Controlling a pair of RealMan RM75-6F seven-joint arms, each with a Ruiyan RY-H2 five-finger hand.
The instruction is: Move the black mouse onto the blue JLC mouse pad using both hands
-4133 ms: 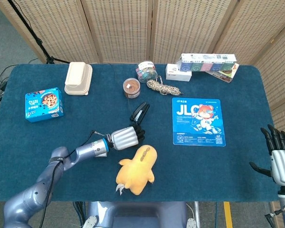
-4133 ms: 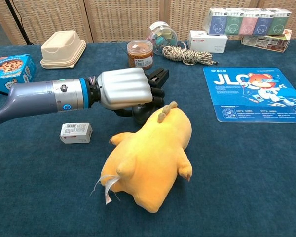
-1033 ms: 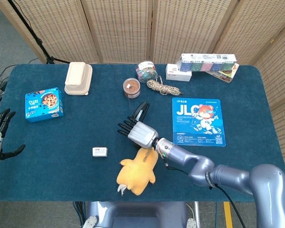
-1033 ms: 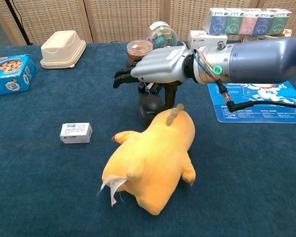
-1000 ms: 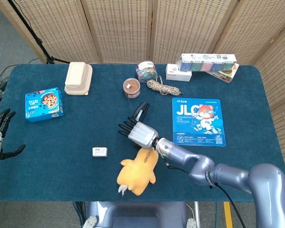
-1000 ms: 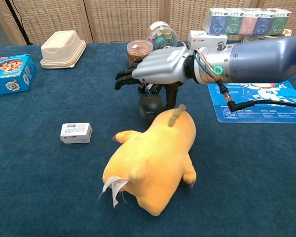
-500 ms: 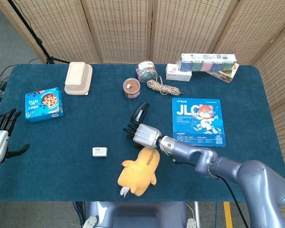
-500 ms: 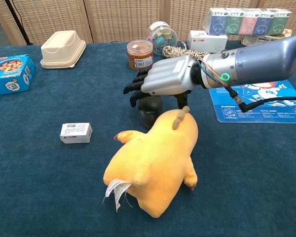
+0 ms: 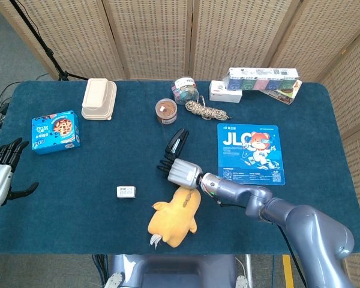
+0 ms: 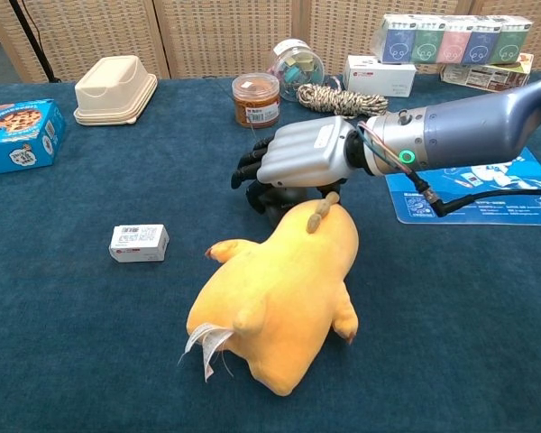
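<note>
Chest view: the black mouse [image 10: 272, 197] is lying mid-table, mostly hidden beneath the right hand [image 10: 298, 155], with the yellow plush toy [image 10: 275, 293] pressed against its near side and a black stapler [image 9: 177, 141] just beyond it. The blue mouse pad [image 9: 251, 153], lettered "JLC" beside a cartoon bear, is lying flat well to the right of the mouse. The right hand is being held down over the mouse, its dark fingers [image 10: 249, 169] curled around the far-left side; whether the mouse is truly being gripped cannot be told. The left hand [image 9: 1, 175] is being held at the table's left edge, fingers spread, holding nothing. A small white labelled box [image 10: 139, 242] is lying to the left of the toy; its print is too small to be read.
</note>
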